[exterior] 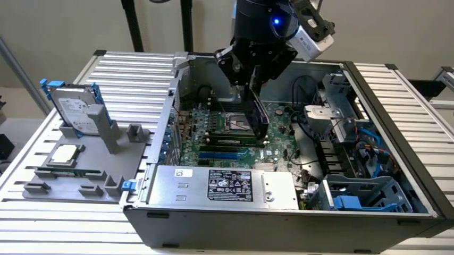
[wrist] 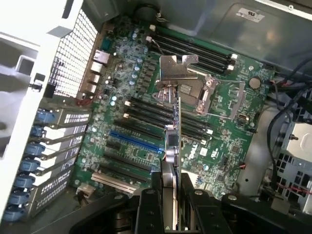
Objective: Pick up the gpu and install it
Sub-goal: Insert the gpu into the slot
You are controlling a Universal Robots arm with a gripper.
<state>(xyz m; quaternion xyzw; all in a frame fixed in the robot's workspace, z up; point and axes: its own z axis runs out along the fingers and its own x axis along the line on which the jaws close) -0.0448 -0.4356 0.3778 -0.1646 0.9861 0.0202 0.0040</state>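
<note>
The gpu point(exterior: 257, 114) hangs on edge inside the open computer case, its dark face towards the exterior view's left. My gripper point(exterior: 250, 79) is shut on its upper edge. In the wrist view the gpu point(wrist: 173, 139) appears edge-on as a thin strip between my black fingers point(wrist: 147, 209), with my gripper point(wrist: 171, 200) clamped around it. It is held over the green motherboard point(wrist: 131, 92), above the long black slots and close to the blue slot point(wrist: 134, 141). Whether its lower edge touches a slot I cannot tell.
The case walls point(exterior: 397, 117) enclose the motherboard point(exterior: 212, 141). A silver power supply point(exterior: 220, 186) sits at the front, with a blue drive cage point(exterior: 354, 199) and cables beside it. On the exterior view's left, a grey fixture point(exterior: 85, 175) carries a hard drive point(exterior: 74, 109), a processor point(exterior: 62, 154) and a memory stick point(exterior: 67, 172).
</note>
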